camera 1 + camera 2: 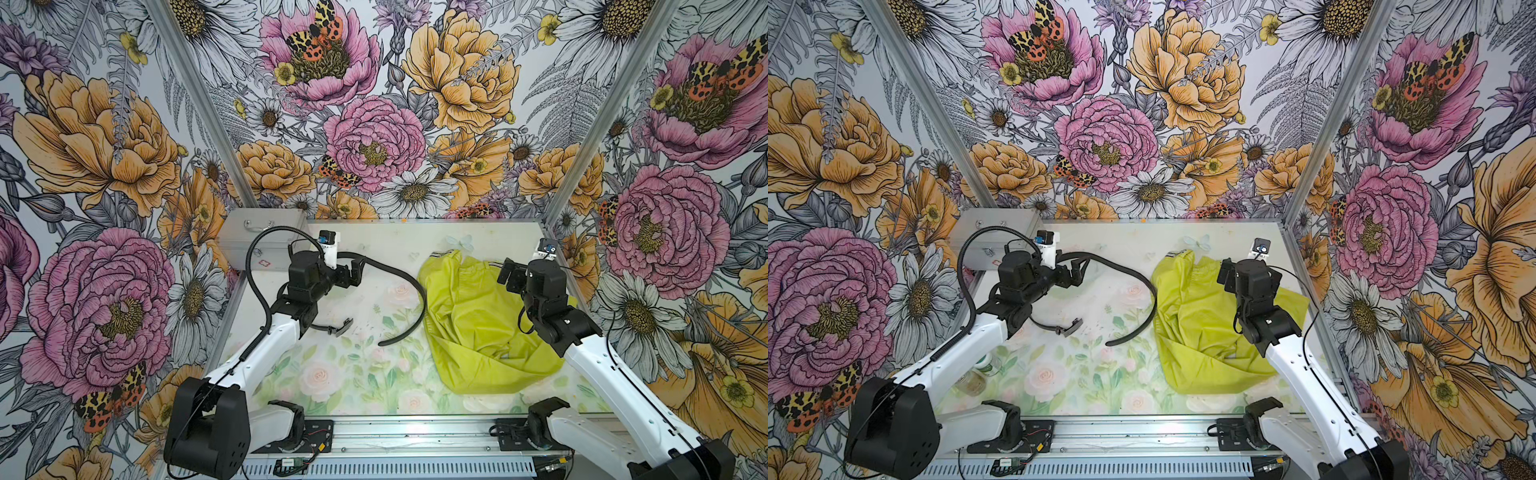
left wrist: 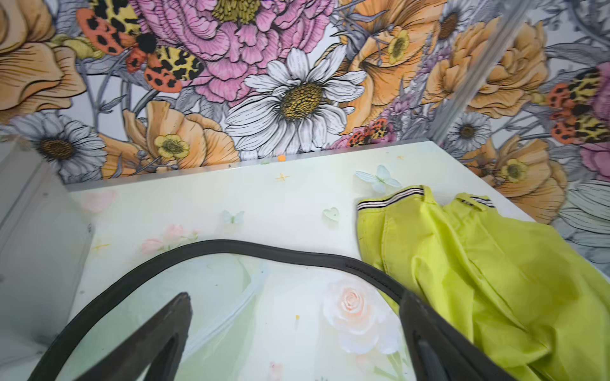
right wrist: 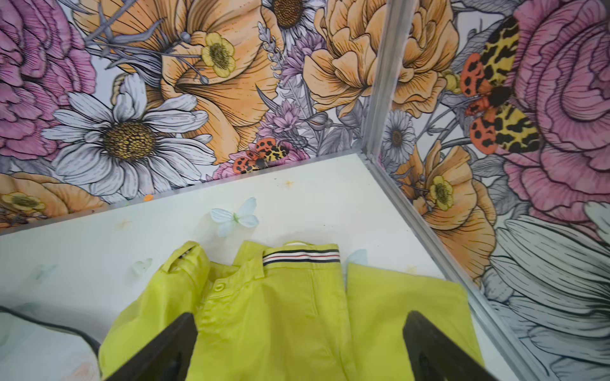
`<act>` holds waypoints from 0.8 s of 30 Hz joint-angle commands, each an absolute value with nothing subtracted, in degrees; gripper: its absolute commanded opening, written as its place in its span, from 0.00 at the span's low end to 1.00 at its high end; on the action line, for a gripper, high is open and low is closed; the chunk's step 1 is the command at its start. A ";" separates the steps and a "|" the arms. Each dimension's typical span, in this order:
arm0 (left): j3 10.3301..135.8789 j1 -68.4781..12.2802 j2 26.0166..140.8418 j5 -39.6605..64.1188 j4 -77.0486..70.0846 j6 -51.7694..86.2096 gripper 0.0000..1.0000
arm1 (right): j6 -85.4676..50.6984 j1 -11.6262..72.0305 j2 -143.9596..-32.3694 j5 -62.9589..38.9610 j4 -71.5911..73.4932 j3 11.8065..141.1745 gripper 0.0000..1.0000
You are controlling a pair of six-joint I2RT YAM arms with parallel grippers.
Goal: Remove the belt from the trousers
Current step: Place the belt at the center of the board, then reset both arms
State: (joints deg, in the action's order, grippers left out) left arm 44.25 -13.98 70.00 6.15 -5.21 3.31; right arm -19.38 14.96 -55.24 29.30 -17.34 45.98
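Observation:
The black belt [image 1: 424,307] lies in a loose arc on the table, its silver buckle [image 1: 340,326] near my left arm and its tip toward the table's middle. In the left wrist view the belt [image 2: 231,245] curves just beyond the fingers and brushes the edge of the trousers [image 2: 478,280]. The yellow-green trousers [image 1: 478,328] lie crumpled at the right, striped waistband toward the back wall. My left gripper [image 1: 352,269] hovers open over the belt's far bend, holding nothing. My right gripper [image 1: 509,274] hangs open above the trousers [image 3: 280,313] near the waistband.
A grey metal box [image 1: 262,241] stands at the back left corner, close behind my left arm. Aluminium frame posts and flowered walls close in the table on three sides. A metal rail [image 1: 415,432] with both arm bases runs along the front edge.

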 commanded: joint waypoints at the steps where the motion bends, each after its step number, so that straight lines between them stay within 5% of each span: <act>1: 43.69 -12.98 68.85 -13.59 1.35 4.55 0.99 | -17.80 13.30 -55.53 36.83 -17.00 43.03 1.00; 12: 33.84 -11.30 71.98 -20.76 -9.48 -5.13 0.99 | -6.83 11.50 -55.82 30.51 20.97 19.12 1.00; 16: 26.93 -8.76 73.68 -18.43 -24.83 -0.60 0.99 | -5.58 9.86 -63.64 29.27 30.17 17.66 1.00; 24: 29.14 -6.11 82.18 -16.76 -32.93 -3.53 0.98 | -5.09 2.86 -77.87 18.30 42.81 21.10 1.00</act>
